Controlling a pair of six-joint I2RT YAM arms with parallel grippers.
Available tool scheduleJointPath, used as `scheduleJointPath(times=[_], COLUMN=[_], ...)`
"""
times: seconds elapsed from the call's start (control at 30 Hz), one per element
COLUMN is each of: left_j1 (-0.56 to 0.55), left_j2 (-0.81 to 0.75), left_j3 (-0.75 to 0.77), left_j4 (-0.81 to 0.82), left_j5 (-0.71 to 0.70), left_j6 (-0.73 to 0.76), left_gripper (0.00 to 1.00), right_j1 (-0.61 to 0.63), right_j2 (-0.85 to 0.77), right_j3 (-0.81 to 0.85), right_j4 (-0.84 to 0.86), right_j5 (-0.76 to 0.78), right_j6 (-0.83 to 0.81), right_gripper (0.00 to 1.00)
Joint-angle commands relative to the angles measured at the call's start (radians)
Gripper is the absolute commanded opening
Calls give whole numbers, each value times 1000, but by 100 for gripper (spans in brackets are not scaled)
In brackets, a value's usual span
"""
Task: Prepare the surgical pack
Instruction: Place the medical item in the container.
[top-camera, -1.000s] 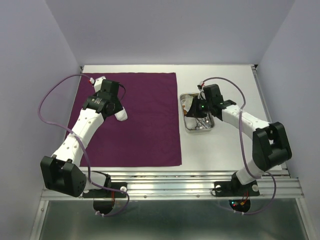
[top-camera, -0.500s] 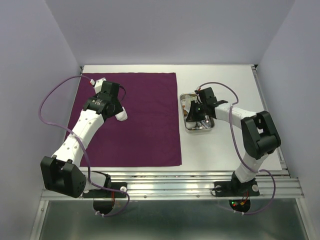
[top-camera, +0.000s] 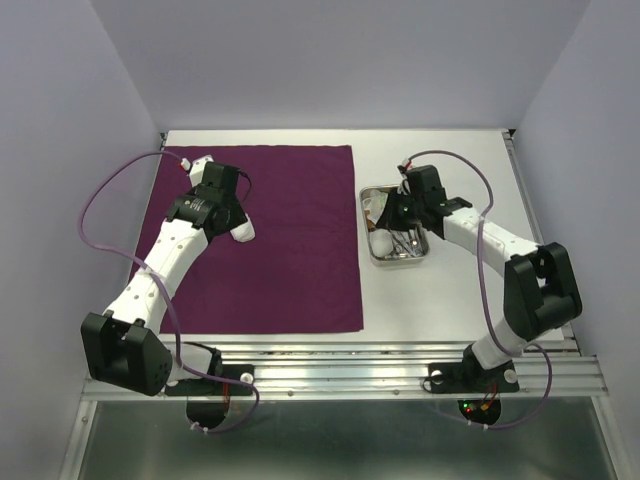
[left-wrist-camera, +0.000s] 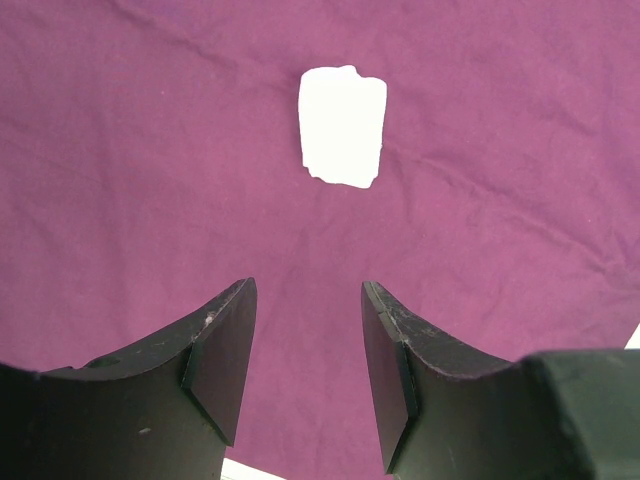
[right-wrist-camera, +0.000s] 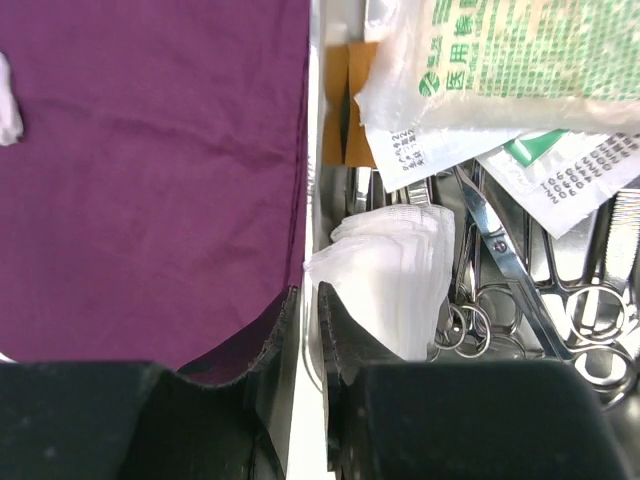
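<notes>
The white table (top-camera: 470, 300) stood enclosed by plain pale-lavender panels: left wall (top-camera: 60, 150), far wall (top-camera: 340, 60), right wall (top-camera: 600, 150). An aluminium rail (top-camera: 350, 365) ran along its near edge. Lighting was even and diffuse.

You've got a white table (top-camera: 450, 300) boxed in by pale lavender walls: left (top-camera: 60, 150), back (top-camera: 340, 60) and right (top-camera: 600, 150). An aluminium rail (top-camera: 340, 365) runs along the table's near edge. Below the rail sits a grey glossy panel (top-camera: 340, 440).
</notes>
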Motion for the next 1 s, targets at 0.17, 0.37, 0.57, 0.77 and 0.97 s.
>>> scheduleJointPath(times=[0.17, 0.37, 0.57, 0.77, 0.97], left_j1=[4, 4, 4, 4, 4], left_j2=[-16, -12, -13, -7, -9], left_j3=[-6, 1, 6, 29, 37], left_j4=[15, 8, 9, 5, 5], left_j5=[-3, -13, -10, -6, -7], left_j6=[8, 11, 8, 13, 16], left_gripper=[57, 57, 57, 57, 57], right_j1=[-3, -3, -3, -3, -3], right_j2=[-39, 21, 38, -72, -74], right_j3=[-78, -104, -98, -93, -119], right_j4=[5, 33, 39, 8, -4], right_j5=[38, 46, 45, 64, 81], right_j6=[-17, -21, -17, -24, -21], right_gripper=[19, 19, 19, 20, 21])
